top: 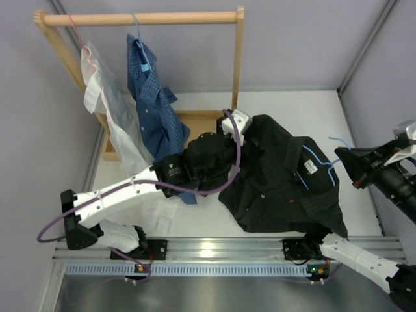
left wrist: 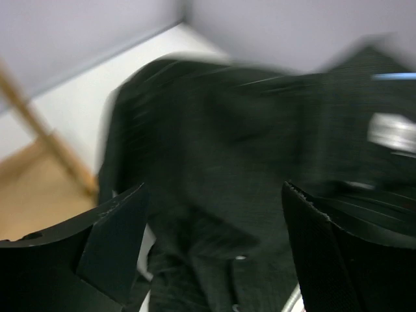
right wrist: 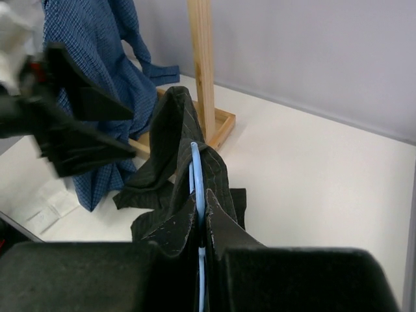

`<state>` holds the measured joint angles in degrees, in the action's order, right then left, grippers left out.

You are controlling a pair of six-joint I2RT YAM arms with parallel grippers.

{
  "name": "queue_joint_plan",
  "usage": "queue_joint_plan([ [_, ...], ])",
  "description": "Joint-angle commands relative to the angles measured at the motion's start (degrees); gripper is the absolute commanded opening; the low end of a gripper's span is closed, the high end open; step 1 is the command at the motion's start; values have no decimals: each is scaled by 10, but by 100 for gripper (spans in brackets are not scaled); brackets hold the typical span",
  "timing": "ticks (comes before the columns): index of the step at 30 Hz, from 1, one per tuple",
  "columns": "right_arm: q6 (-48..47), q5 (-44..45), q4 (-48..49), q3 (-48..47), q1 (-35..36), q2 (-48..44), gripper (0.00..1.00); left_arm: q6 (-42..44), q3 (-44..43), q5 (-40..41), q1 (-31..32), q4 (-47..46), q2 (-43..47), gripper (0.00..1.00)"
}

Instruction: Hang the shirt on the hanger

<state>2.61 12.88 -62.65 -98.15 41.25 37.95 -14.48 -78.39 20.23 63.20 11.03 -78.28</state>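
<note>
Black shirt [top: 279,175] over hanger [top: 338,142], right gripper [right wrist: 200,211] pinching it, wall [top: 390,84] close right

White table [top: 292,107]; wooden rack [top: 238,58], shirt [top: 279,188] atop

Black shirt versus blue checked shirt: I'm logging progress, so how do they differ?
The black shirt is dark with faint pinstripes; the blue shirt is checked. The blue shirt's hanger hooks over the rail; the black shirt's hanger is clamped in the right pincer, off the rail. The blue shirt hangs long and narrow; the black shirt spreads wide and rumpled. Both sit on light-blue wire hangers.
</note>
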Motion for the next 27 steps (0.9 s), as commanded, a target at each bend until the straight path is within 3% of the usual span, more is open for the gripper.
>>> queue_joint_plan([
  [1, 9, -23, 28, -8, 8, 13, 0, 158, -55, -22, 65, -17, 44, 87],
  [3, -1, -65, 25, -5, 8, 15, 0, 211, -84, -142, 65, -1, 45, 97],
  [6, -44, -177, 23, 9, 8, 8, 0, 311, -125, -305, 65, 62, 25, 98],
  [11, -78, -242, 5, 26, 8, -1, 0, 422, -206, -377, 49, 201, -22, 98],
  [15, -91, -267, 9, 38, 8, -4, 0, 446, -251, -538, -12, 263, -47, 98],
  [19, -93, -291, 14, 38, 8, -4, 0, 471, -249, -627, -37, 315, -52, 88],
  [23, -101, -330, 32, 45, 8, -3, 0, 430, -259, -610, -38, 316, -89, 78],
  [27, -104, -350, 53, 47, 8, 3, 0, 387, -273, -642, -42, 316, -124, 77],
])
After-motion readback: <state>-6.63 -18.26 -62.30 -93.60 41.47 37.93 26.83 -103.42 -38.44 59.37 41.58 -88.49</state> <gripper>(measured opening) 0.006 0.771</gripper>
